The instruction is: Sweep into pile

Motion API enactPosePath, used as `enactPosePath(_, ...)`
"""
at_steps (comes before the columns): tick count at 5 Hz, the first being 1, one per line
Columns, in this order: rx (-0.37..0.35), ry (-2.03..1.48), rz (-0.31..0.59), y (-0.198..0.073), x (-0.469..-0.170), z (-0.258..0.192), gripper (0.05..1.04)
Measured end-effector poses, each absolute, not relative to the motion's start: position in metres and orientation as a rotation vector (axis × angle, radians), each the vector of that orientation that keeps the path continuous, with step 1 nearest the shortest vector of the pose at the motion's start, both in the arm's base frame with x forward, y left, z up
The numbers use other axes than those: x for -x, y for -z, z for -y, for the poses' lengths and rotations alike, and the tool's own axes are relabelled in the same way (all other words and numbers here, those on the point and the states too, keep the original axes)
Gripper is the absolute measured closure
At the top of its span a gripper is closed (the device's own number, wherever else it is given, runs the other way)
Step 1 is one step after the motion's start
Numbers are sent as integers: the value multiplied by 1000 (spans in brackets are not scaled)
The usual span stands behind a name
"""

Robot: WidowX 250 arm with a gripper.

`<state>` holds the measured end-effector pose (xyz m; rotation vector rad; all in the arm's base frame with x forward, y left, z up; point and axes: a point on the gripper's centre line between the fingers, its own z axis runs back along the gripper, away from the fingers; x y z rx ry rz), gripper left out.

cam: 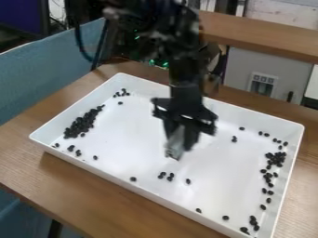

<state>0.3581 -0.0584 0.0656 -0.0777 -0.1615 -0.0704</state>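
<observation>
On the table [93, 200], within the tray [142, 189]: near its front wall, scattered black beans [225, 217]. Along its right end, a loose band [273, 160]. Over its middle, pincer [179, 143] pinching a pale grey tool [175, 148]; contact with its floor hard to tell. By its left end, the densest pile [81, 125]; toward its far-left corner, a few more. Apparently mid-sweep, with gathering only partly done. Next, probably: lower behind strays, push toward one pile.
</observation>
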Motion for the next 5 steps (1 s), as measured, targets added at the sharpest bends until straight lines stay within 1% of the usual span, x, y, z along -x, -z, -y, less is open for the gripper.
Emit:
enactPosePath(1,108,80,164,-60,-343,107,690)
enactPosePath(2,153,31,164,-51,-331,137,690)
enactPosePath(3,173,-16,122,-35,-329,143,690)
enactPosePath(4,185,-22,116,-26,-330,152,690)
enactPosePath(5,196,-9,89,-17,-328,165,690)
